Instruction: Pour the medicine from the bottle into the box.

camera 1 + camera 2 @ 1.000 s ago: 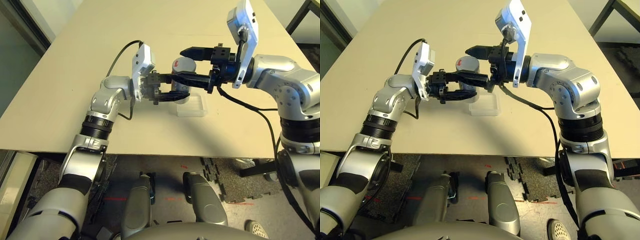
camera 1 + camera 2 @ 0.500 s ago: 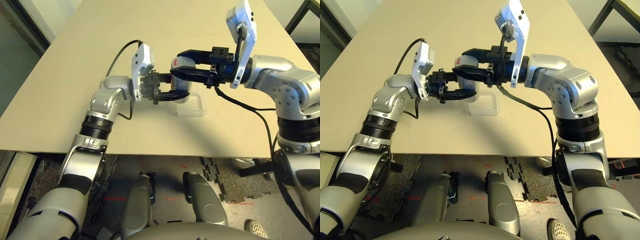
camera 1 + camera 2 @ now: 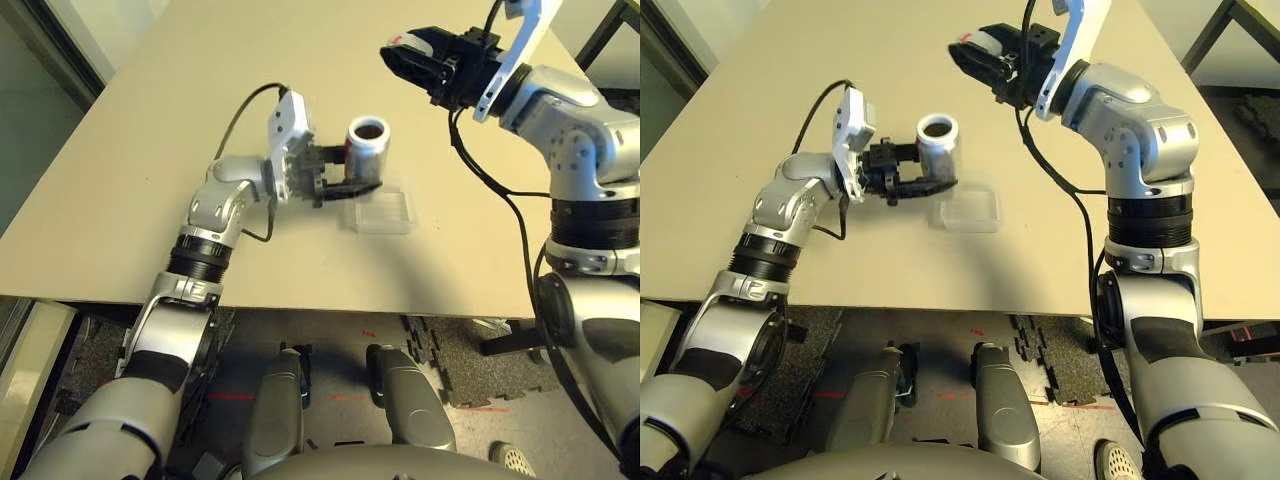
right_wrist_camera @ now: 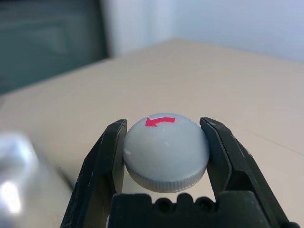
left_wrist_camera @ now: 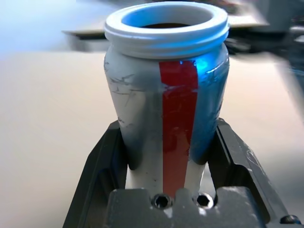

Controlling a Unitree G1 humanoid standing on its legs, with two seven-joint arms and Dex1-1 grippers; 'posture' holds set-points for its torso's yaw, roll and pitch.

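My left hand [image 3: 345, 170] clamps the upright, uncapped silvery-grey red-striped bottle [image 3: 366, 148] just beside the clear plastic box [image 3: 381, 212]; my right hand [image 3: 415, 62] pinches the round grey cap [image 4: 166, 151].

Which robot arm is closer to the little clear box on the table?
Left. The left tool, holding the open bottle upright, sits just beside the box. The right tool, gripping the cap, is raised far beyond the box.
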